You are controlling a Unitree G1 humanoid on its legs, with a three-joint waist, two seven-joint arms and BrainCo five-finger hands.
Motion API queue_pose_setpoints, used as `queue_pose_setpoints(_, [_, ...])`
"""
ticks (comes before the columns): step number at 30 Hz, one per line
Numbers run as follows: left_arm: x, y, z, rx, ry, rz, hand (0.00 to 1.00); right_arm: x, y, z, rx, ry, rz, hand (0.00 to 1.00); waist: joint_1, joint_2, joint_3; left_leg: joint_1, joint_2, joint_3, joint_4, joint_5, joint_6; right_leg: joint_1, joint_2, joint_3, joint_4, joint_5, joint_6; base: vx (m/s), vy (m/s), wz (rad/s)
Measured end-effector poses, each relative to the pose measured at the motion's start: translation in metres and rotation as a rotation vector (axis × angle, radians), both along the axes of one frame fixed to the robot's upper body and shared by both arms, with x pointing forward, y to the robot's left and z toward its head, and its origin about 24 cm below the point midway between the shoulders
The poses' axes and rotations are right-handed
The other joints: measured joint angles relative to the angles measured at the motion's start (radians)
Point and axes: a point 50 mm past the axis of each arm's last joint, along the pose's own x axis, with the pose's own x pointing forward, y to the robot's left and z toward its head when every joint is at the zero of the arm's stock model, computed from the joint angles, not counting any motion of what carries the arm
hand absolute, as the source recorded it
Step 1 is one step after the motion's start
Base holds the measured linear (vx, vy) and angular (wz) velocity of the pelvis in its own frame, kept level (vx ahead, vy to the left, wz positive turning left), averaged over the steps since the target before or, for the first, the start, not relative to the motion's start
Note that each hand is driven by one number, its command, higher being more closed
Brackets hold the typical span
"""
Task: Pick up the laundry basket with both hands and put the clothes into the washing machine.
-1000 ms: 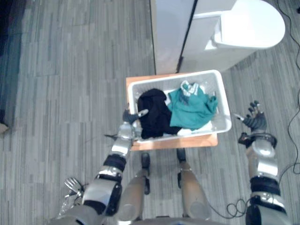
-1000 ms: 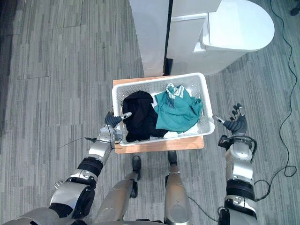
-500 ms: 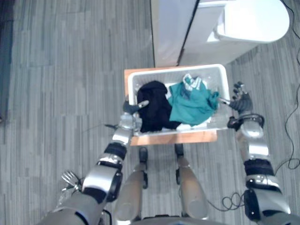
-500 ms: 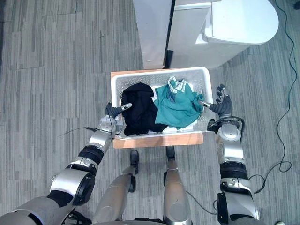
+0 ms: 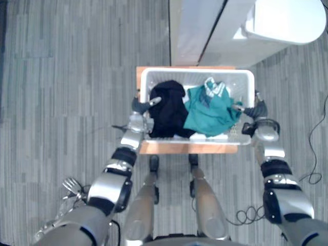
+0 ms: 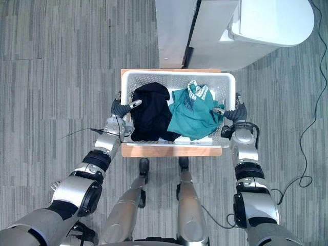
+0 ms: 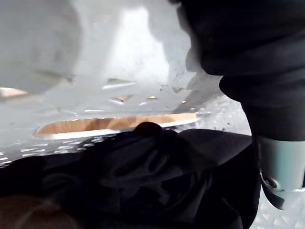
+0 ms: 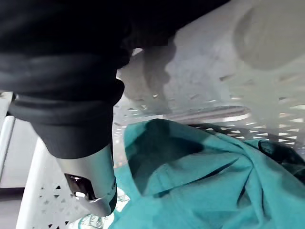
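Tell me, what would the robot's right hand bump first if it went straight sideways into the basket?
Most likely the teal shirt, lying just inside the laundry basket wall where the right hand sits; depth is unclear.

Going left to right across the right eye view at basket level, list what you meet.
left hand → black garment → teal garment → right hand
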Motion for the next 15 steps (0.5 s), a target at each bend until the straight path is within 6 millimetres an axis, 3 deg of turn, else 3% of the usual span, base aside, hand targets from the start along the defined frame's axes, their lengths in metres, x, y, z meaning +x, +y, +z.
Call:
queue_pose_setpoints(8, [0.006,0.0,0.017,0.005,-0.048,0.012,0.0,0.007,-0.009,0.0,0.051,0.039,-0.031,0.0,-0.001,-0.011,0.006,0.0,0.001,-0.001,-0.064,0.039,-0.001,-0.02,-0.002,-0.002,-0.017,0.01,0.003,0.0,-0.025,0.02])
queue_pose_setpoints(9, [0.008,0.001,0.022,0.009,-0.063,0.014,0.0,0.009,-0.009,0.002,0.064,0.038,-0.033,1.0,-0.001,-0.018,0.009,-0.002,0.001,-0.001,-0.07,0.045,-0.002,-0.025,-0.003,-0.002,-0.017,0.011,0.004,0.0,0.0,0.0])
queue_pose_setpoints(10, [0.009,0.001,0.026,0.01,-0.073,0.013,0.0,0.011,-0.008,0.003,0.071,0.038,-0.032,1.0,-0.001,-0.023,0.01,-0.005,0.001,-0.001,-0.075,0.05,-0.004,-0.03,-0.003,-0.002,-0.017,0.011,0.006,-0.02,-0.031,0.04])
queue_pose_setpoints(11, [0.01,0.0,0.031,0.01,-0.089,0.009,1.0,0.013,-0.009,0.006,0.076,0.038,-0.037,1.0,-0.001,-0.027,0.011,-0.006,0.001,-0.001,-0.092,0.06,-0.007,-0.038,-0.003,-0.003,-0.017,0.01,0.012,-0.03,-0.028,0.03])
queue_pose_setpoints(15, [0.014,-0.002,0.046,0.015,-0.134,0.0,1.0,0.018,-0.01,0.018,0.056,0.02,-0.034,1.0,0.0,-0.036,0.015,-0.018,0.0,-0.003,-0.123,0.089,-0.008,-0.063,-0.005,-0.002,-0.017,0.015,0.022,-0.03,-0.032,0.04])
